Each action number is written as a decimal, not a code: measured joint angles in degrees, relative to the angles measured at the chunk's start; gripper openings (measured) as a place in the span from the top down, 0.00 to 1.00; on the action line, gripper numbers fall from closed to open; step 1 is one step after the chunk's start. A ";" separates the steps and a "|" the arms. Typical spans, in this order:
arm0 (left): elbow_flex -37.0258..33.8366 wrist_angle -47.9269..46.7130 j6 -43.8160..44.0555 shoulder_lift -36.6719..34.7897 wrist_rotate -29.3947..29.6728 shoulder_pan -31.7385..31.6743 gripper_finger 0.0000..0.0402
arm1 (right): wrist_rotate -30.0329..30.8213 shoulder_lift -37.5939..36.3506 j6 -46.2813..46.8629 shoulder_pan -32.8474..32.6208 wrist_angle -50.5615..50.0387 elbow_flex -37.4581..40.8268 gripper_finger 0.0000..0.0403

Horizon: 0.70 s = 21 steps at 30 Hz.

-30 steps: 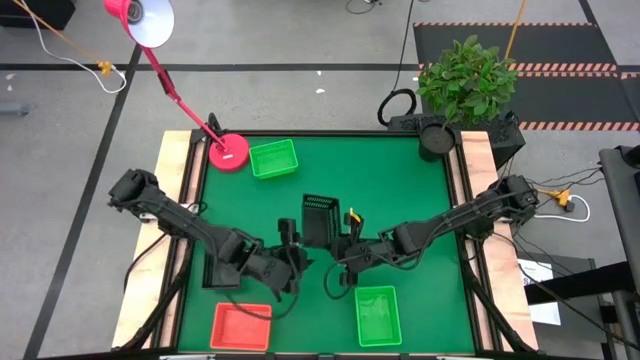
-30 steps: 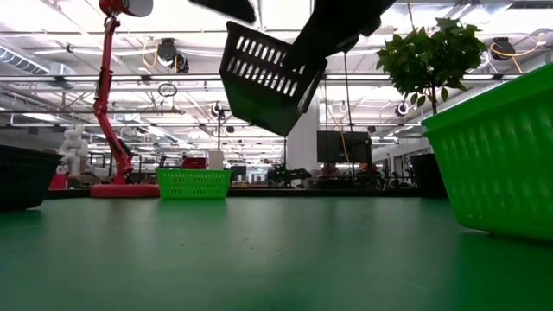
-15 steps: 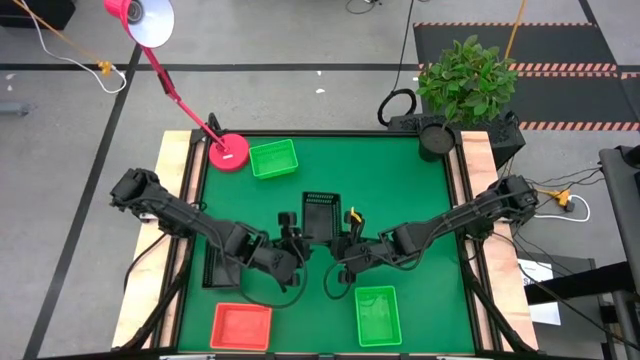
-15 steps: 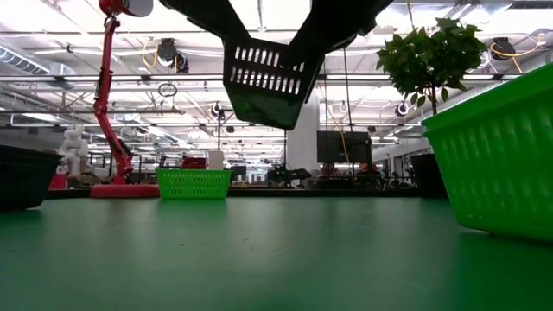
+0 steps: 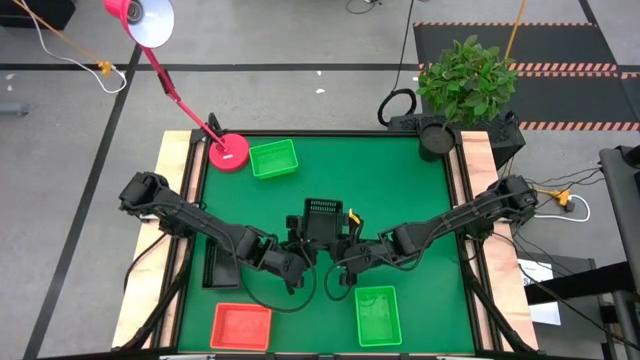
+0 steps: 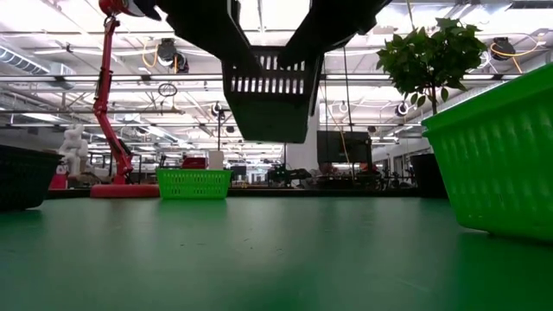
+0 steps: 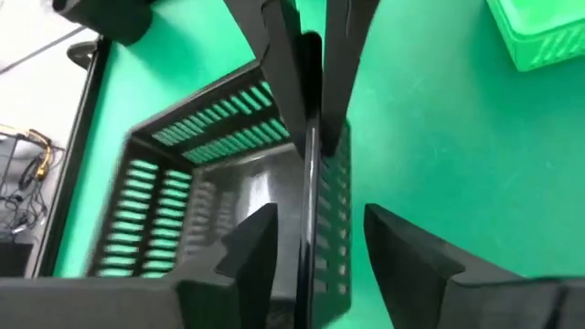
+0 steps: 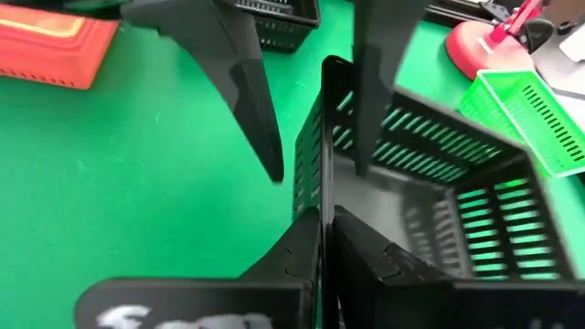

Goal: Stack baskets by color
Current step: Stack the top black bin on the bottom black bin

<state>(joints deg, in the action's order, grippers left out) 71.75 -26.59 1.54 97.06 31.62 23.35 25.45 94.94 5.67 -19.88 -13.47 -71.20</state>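
Two tools meet at the black basket (image 5: 321, 220) in the middle of the high view. This basket hangs in the air, clear of the green table (image 5: 420, 190); in the low view it (image 6: 268, 95) shows at the top centre, with its bottom level and well above the table. The right tool (image 8: 322, 239) is closed tight on one wall of the basket, one finger inside and one outside. The left tool (image 7: 311, 239) stands astride the same wall, one finger on each side, and its fingers are half wide with a small gap to the wall, so I cannot tell if it really holds.

One green basket (image 5: 273, 158) sits in the upper left of the high view, just beside the pink lamp base (image 5: 229, 152). Another green basket (image 5: 377, 313) lies at the lower centre, and a red basket (image 5: 241, 327) at the lower left. Another black basket rests at the left edge of the table, partly hidden under the left arm.
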 joint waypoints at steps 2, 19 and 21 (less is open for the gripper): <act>-0.03 1.03 -1.35 0.13 -0.13 -0.23 0.57 | 0.06 -0.01 -0.06 0.00 0.27 0.00 0.96; 0.04 -1.48 -5.38 -0.33 -1.90 -0.08 0.95 | -0.20 -0.07 -4.00 -0.09 0.07 -0.02 0.96; 0.04 -1.77 -5.35 -0.33 -2.56 -0.11 0.96 | -0.13 -0.07 -4.57 -0.55 0.56 -0.02 0.94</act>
<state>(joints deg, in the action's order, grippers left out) 71.79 -28.35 -3.81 96.73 29.07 23.24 25.32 94.87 1.11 -20.42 -12.91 -71.22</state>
